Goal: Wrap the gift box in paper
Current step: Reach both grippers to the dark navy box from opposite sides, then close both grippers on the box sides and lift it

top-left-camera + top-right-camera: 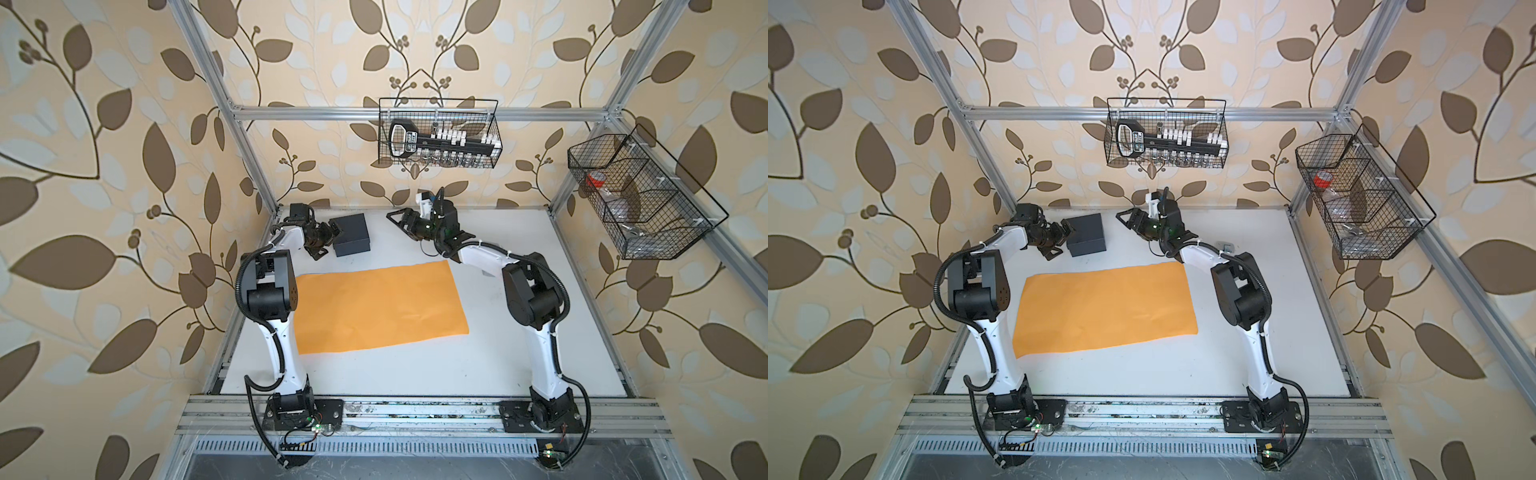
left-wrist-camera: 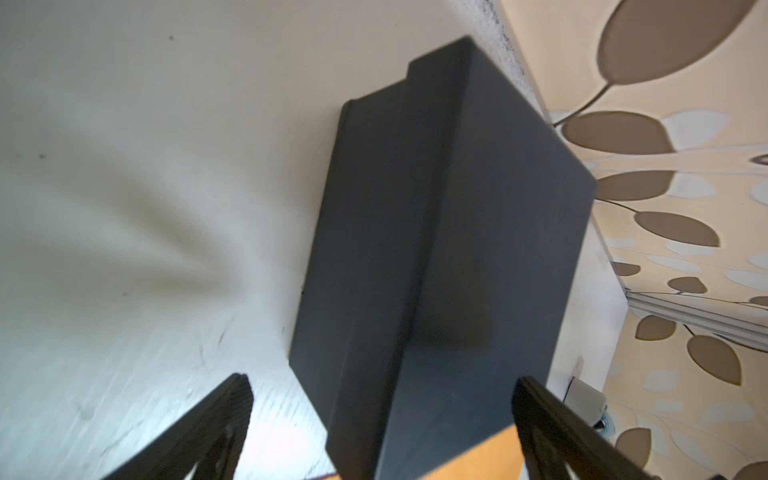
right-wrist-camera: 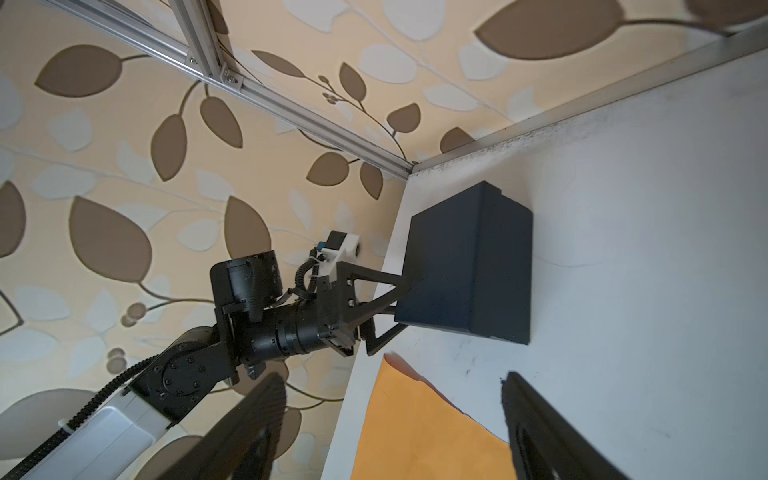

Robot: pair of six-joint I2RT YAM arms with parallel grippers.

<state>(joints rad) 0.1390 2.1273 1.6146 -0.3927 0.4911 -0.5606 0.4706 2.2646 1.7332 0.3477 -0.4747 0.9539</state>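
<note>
**Left jaws wide at the box's near end**

The gift box (image 1: 351, 235) sits on the white table (image 1: 498, 353) near the back-left corner, just past the far edge of the flat orange paper (image 1: 380, 307), not on it. The left gripper (image 1: 328, 241) is right at the box's left side, jaws spread wide. In the left wrist view the box's near end lies between them, and contact is unclear. The right gripper (image 1: 399, 224) hangs apart to the box's right, jaws parted, holding nothing.

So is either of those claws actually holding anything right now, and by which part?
Nothing is held. The left gripper stands open at the side of the gift box, not closed on it; the right gripper is open and empty.
</note>
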